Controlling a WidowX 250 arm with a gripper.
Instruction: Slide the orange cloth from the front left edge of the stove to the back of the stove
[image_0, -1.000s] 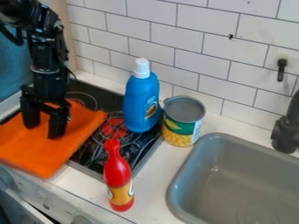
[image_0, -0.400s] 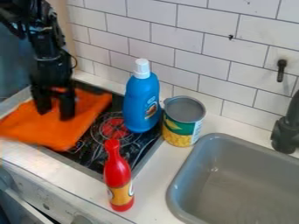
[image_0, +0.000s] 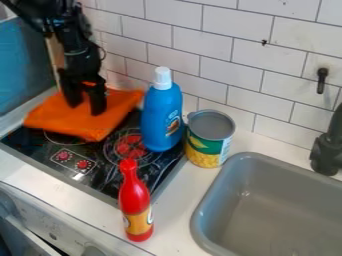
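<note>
The gripper (image_0: 87, 108), its fingers spread on the orange cloth (image_0: 59, 119), has slid with it toward the back and to the right, uncovering the stove's (image_0: 33, 149) red dials (image_0: 82, 164) at left.

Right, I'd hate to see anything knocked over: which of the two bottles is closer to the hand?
The blue one, standing beside the can. The red bottle stands farther from the hand, nearer the counter's front edge.
</note>
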